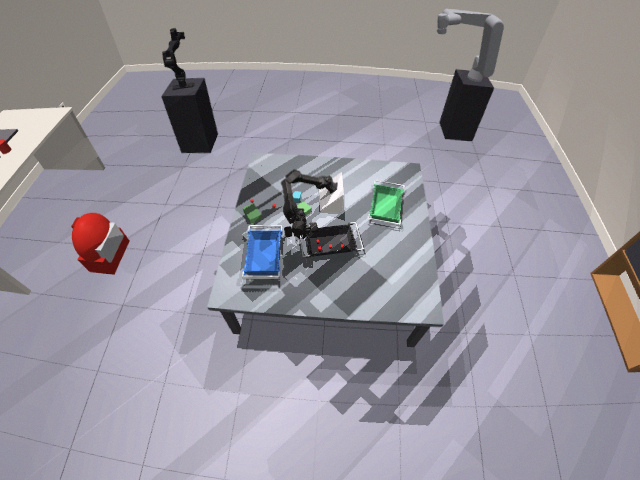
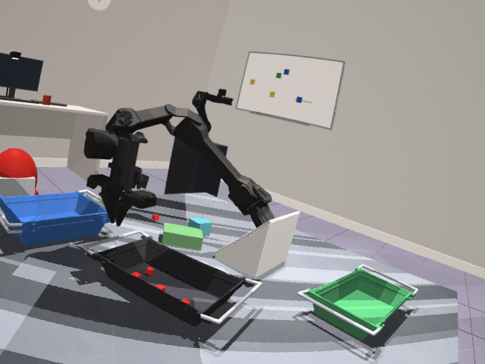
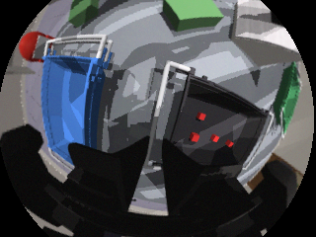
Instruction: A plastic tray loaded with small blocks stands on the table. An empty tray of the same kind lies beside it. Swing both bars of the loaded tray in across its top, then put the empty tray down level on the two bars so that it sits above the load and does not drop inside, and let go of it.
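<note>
Taking the black tray (image 1: 333,252) (image 2: 172,270) (image 3: 222,118) as the dial's centre in the top view, the blue tray (image 1: 262,253) (image 2: 58,223) (image 3: 69,104) sits empty at nine, near the table (image 1: 382,289) (image 2: 47,337) edge. At ten lies a dark green block (image 1: 251,212). The gripper (image 1: 293,240) (image 2: 113,224) (image 3: 156,140) points down at nine, narrowly parted and holding nothing, in the lane between these trays. A light green block (image 1: 303,208) (image 2: 182,236) (image 3: 193,14) and cyan block (image 1: 296,196) (image 2: 200,226) crowd eleven; a white wedge (image 1: 331,198) (image 2: 276,249) (image 3: 264,30) blocks twelve. Four red blocks (image 1: 330,245) (image 2: 149,271) (image 3: 200,117) lie inside the black tray, both bars outward. The empty green tray (image 1: 386,204) (image 2: 360,303) (image 3: 287,99) stands apart at two
</note>
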